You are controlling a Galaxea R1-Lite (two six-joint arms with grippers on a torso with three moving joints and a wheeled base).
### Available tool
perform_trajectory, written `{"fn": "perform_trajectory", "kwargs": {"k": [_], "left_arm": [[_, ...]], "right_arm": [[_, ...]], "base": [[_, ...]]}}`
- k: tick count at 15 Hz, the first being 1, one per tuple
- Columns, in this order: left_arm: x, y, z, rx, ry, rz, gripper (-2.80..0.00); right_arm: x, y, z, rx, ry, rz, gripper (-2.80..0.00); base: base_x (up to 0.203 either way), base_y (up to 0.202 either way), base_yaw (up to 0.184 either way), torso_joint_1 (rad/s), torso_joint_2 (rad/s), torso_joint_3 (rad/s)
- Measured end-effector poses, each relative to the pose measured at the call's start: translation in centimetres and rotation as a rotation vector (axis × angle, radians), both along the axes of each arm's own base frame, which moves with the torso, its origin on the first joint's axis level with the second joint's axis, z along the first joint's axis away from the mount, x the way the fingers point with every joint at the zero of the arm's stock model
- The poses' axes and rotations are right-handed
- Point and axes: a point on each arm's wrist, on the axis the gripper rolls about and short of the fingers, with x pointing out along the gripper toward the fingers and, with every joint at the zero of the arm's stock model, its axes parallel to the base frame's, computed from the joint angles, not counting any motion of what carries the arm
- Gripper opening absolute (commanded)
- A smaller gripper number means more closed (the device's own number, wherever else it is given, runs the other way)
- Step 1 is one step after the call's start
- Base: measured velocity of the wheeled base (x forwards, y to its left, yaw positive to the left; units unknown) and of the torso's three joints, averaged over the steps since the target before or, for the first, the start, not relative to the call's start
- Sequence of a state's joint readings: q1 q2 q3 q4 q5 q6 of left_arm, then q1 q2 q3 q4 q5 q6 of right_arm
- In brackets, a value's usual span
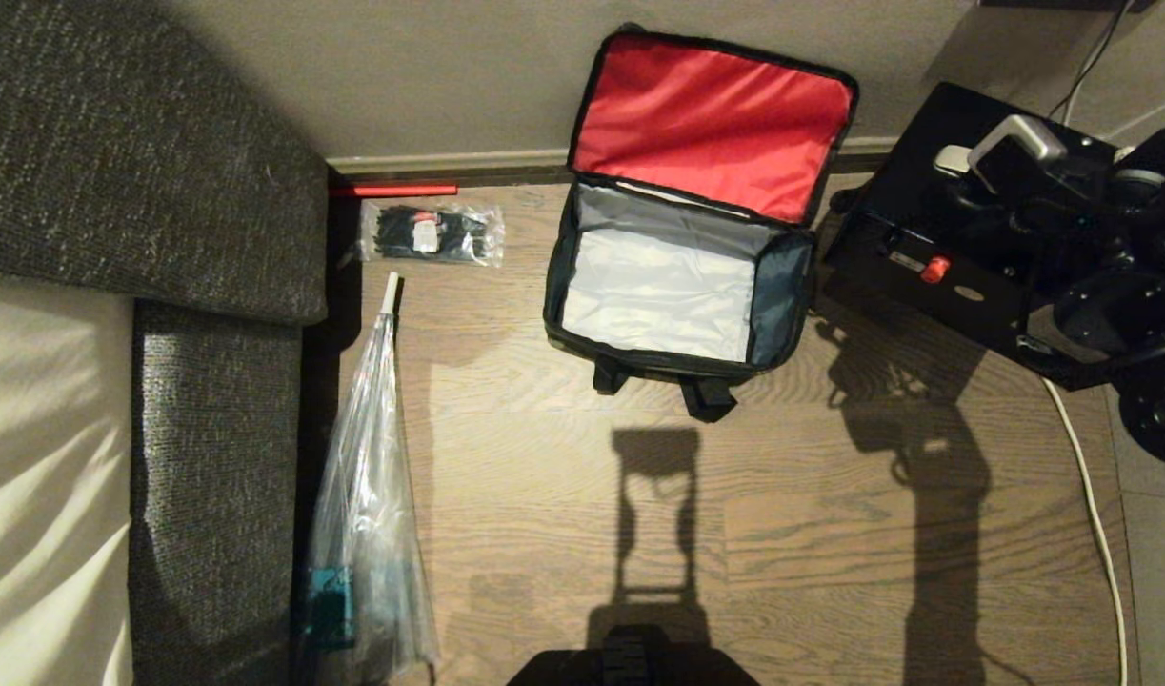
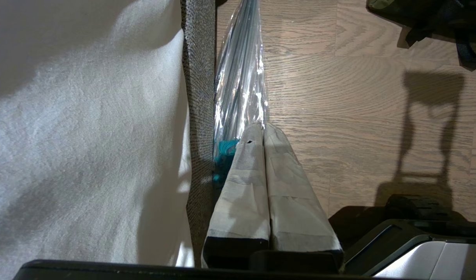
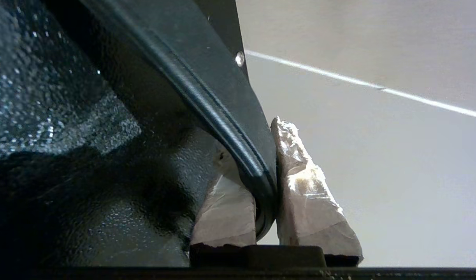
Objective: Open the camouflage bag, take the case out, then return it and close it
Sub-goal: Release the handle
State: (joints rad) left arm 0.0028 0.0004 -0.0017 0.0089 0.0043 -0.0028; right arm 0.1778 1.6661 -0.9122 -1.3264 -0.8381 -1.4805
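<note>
The camouflage bag (image 1: 782,295) lies open on the wooden floor by the wall. Its red-lined lid (image 1: 715,129) is thrown back and its pale grey inside holds nothing. The case (image 1: 925,210), a black box with a small red knob (image 1: 934,269), hangs to the right of the bag, above the floor. In the right wrist view my right gripper (image 3: 255,149) is shut on the case's black handle (image 3: 222,105), next to the case's body (image 3: 66,155). My left gripper (image 2: 263,128) is shut on nothing and parked beside the sofa.
A dark grey sofa (image 1: 144,162) fills the left side. A clear folded umbrella (image 1: 368,514) lies along it. A clear packet of black ties (image 1: 430,233) and a red stick (image 1: 391,191) sit near the wall. A white cable (image 1: 1096,514) runs down the right.
</note>
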Motion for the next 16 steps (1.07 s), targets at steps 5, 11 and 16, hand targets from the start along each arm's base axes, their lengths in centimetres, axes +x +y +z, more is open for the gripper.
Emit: {"fn": "perform_trajectory", "kwargs": {"k": [5,11,16], "left_arm": [[0.0,0.0,0.0,0.0,0.0,0.0,-2.8],[0.0,0.0,0.0,0.0,0.001,0.0,-2.8],[0.0,0.0,0.0,0.0,0.0,0.0,-2.8]], "right_arm": [[4.1,-2.1,-3.2,0.024,0.061,-0.062,-2.8],[8.0,-4.9,-6.9,0.019,0.149,-0.141,-2.8],[10.4,-5.8,-10.1,0.07,0.181,-0.135,-2.8]], "base": [[0.0,0.0,0.0,0.0,0.0,0.0],[0.0,0.0,0.0,0.0,0.0,0.0],[0.0,0.0,0.0,0.0,0.0,0.0]]}}
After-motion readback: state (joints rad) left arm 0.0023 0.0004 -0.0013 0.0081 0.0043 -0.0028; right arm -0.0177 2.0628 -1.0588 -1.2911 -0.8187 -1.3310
